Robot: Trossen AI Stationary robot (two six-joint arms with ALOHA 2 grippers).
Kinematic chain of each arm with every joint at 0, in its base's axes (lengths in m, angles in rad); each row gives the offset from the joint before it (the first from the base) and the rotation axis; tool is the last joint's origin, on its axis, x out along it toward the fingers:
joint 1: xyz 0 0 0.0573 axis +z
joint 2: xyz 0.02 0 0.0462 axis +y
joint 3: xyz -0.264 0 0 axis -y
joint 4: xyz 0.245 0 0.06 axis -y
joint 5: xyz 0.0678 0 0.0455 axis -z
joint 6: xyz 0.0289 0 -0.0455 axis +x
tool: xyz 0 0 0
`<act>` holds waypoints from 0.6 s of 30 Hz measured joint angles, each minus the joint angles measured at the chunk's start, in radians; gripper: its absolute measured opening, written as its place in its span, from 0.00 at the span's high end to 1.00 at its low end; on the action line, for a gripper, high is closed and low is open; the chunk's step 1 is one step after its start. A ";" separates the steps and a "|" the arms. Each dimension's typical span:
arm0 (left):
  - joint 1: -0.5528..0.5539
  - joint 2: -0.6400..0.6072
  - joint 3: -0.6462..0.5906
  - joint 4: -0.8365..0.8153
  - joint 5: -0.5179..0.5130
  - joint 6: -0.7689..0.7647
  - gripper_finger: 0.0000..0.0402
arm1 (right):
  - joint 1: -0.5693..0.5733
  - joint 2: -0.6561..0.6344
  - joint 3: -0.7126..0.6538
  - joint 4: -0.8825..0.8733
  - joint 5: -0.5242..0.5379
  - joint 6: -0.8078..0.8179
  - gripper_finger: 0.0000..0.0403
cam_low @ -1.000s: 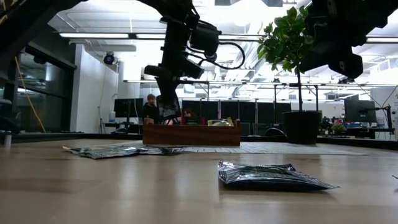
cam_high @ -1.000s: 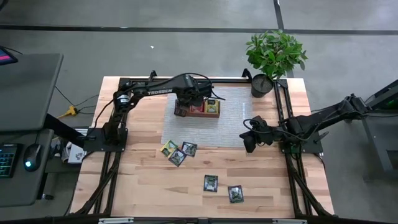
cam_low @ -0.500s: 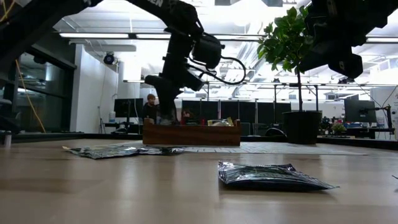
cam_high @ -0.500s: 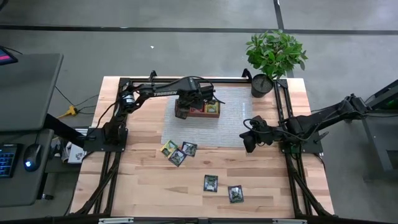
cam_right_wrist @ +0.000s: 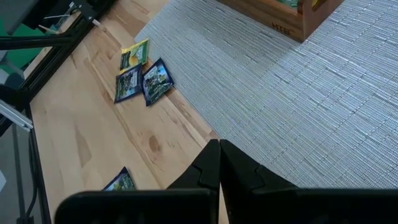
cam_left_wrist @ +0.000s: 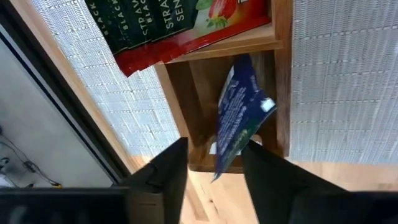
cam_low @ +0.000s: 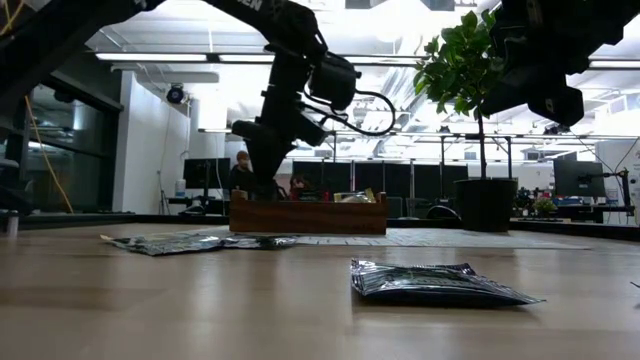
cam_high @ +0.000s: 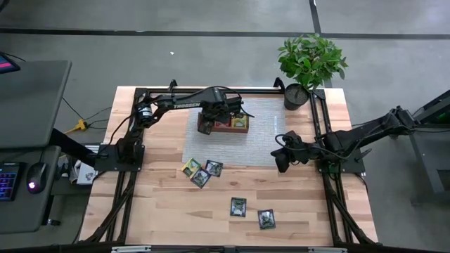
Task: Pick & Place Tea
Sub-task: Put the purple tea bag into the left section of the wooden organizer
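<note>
Pale wooden table [cam_high: 169, 211] with a grey woven mat [cam_high: 260, 144] at upper centre. Near edge, lower centre of the high view: two tea packets [cam_high: 238, 206], three more [cam_high: 200, 172] at the mat's lower-left corner. Right gripper [cam_high: 280, 160] hovers centre-right, fingers pressed together, empty. Farther back, left gripper [cam_left_wrist: 214, 165] over the wooden tray [cam_high: 223, 123], fingers apart around a dark blue packet [cam_left_wrist: 238, 112] standing in the tray's end compartment. Potted plant [cam_high: 309, 63] upper right.

dark tea packet [cam_left_wrist: 239, 115] tilted in tray compartment
</note>
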 joint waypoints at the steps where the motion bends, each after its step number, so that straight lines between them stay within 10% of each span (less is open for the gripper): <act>1: 0.000 0.000 0.002 -0.004 -0.007 0.002 0.60 | 0.000 0.000 0.000 0.000 0.000 0.000 1.00; 10: 0.000 0.000 0.145 -0.050 -0.037 0.003 0.54 | 0.000 0.000 0.000 0.000 -0.057 -0.010 1.00; 18: -0.031 -0.072 0.278 -0.013 0.248 -0.003 0.54 | 0.005 0.000 0.000 -0.001 -0.084 -0.051 1.00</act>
